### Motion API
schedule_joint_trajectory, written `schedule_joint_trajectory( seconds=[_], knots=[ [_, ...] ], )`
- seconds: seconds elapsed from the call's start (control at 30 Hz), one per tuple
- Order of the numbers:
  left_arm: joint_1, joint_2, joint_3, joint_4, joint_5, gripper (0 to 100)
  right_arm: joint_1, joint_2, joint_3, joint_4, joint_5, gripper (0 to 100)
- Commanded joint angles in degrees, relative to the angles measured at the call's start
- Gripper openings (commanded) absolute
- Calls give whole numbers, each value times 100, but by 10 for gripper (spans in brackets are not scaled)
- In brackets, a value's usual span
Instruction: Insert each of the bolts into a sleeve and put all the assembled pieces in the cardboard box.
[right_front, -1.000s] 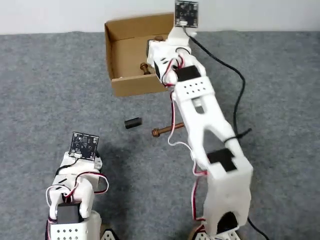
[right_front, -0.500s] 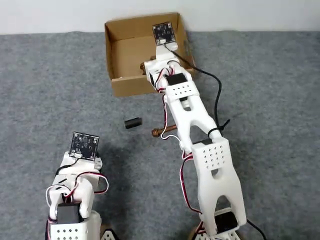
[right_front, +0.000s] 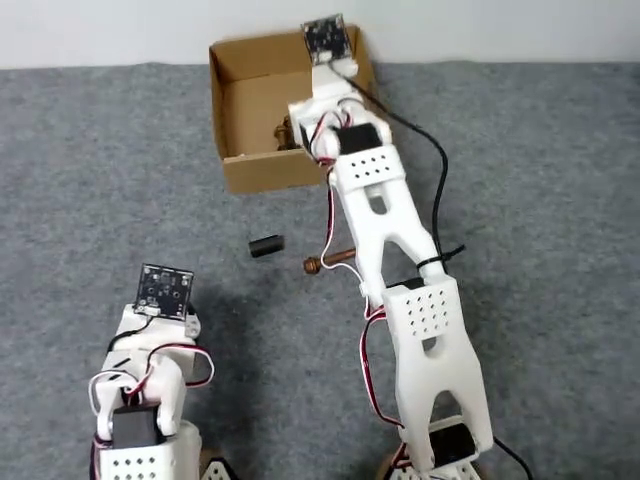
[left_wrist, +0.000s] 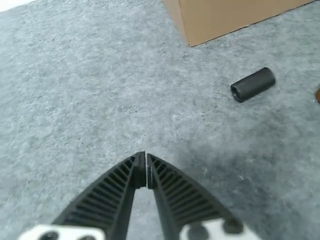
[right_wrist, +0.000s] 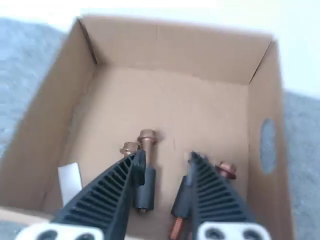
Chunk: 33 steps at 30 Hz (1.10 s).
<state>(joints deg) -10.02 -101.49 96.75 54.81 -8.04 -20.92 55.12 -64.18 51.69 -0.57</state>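
Cardboard box (right_front: 268, 172) stands open-topped. Right gripper (right_wrist: 168, 158) hangs inside the box, jaws parted, gripping nothing. Left gripper (left_wrist: 146, 170) sits well in front of the box, jaws closed, empty. Assembled piece (right_wrist: 149, 185) lies on the box floor, head toward the back wall. Loose bolt (right_front: 325, 262) and sleeve (right_front: 266, 245) lie before the box, long axes along its front wall.
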Motion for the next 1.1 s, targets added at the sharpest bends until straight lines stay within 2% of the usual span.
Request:
schedule_joint_trajectory(
  seconds=[0.0, 0.23, 0.4, 0.53, 0.63, 0.83, 0.97, 1.07],
  knots=[
    [-246, -26, -22, -246, -35, 9, -31, -145, -914, 804, 70, 32],
    [-677, -26, -22, -387, -9, 11, -259, -127, -2013, 2774, 88, 10],
    [-686, -26, -22, -387, -9, 11, -356, -127, -2303, 4171, 105, 10],
    [-686, -26, -22, -387, -9, 11, -356, -127, -2286, 4910, 193, 10],
    [-686, -26, -22, -387, -9, 11, -365, -119, -2268, 5103, 870, 10],
    [-756, -53, -22, -387, 185, 11, -567, -119, -2268, 5112, 2919, 15],
    [-1020, -35, -22, -492, 229, 11, -892, -110, -1925, 5112, 3446, 20],
    [-1020, -35, -22, -501, 229, 11, -1138, -119, -1292, 5103, 3842, 99]
  ],
)
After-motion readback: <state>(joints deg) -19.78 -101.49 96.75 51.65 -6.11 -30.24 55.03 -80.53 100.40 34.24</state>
